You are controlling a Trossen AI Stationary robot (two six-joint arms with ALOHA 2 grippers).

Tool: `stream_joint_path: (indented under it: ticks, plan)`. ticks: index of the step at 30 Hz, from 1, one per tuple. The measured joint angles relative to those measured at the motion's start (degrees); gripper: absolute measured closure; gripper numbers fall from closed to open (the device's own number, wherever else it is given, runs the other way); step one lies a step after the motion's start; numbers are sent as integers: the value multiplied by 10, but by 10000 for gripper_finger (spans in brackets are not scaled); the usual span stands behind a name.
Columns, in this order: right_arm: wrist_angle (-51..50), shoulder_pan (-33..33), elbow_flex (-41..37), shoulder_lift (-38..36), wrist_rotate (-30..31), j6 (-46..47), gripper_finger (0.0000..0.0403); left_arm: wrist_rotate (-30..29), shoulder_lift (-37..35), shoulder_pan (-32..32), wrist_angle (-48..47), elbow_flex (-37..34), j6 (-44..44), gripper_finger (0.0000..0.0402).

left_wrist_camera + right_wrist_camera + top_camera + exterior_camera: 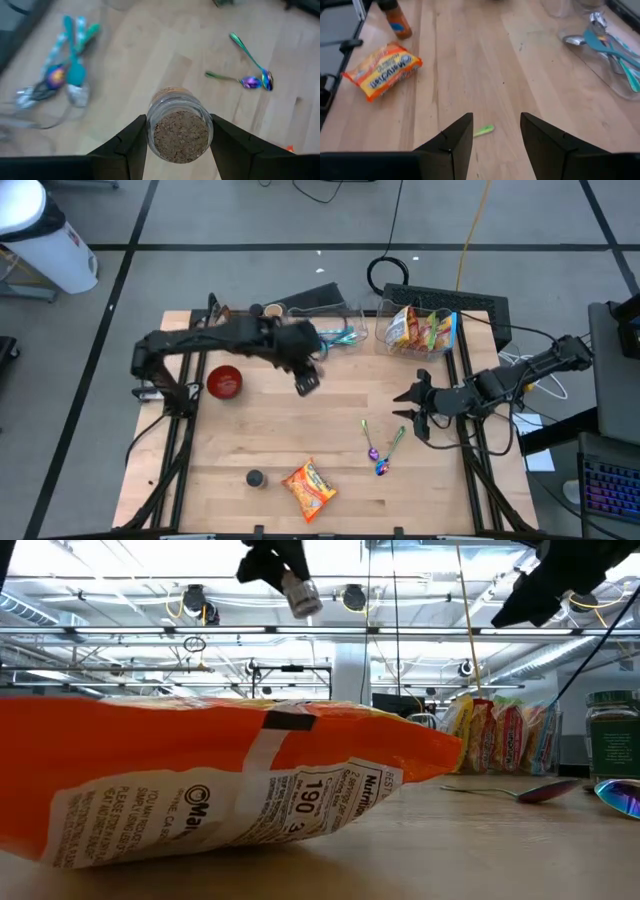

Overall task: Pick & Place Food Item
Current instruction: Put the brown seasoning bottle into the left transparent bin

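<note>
Left gripper point(177, 142): raised over bench point(270, 450) centre, fingers clamped on spice jar point(179, 126) | Right gripper point(411, 408): at 3 o'clock, fingers parted, holding nothing | Noodle packet point(308, 489): flat at 6 o'clock | Spoons point(380, 452): between packet and right gripper | Red bowl point(223, 382): at 9 o'clock.

Table layout
Noodle packet point(308, 489) near the front edge, bowl point(224, 382) far left, spoons point(380, 450) right (well apart).
</note>
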Motion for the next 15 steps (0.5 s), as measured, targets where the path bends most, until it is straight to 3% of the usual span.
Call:
stream_joint_path:
  ticks: [11, 15]
  plan:
    - [59, -53, 0, 0, 0, -15, 248, 5, -58, 92, -44, 0, 82, 219]
    - [75, -73, 0, 0, 0, -19, 248, 40, -57, 136, -62, 0, 106, 219]
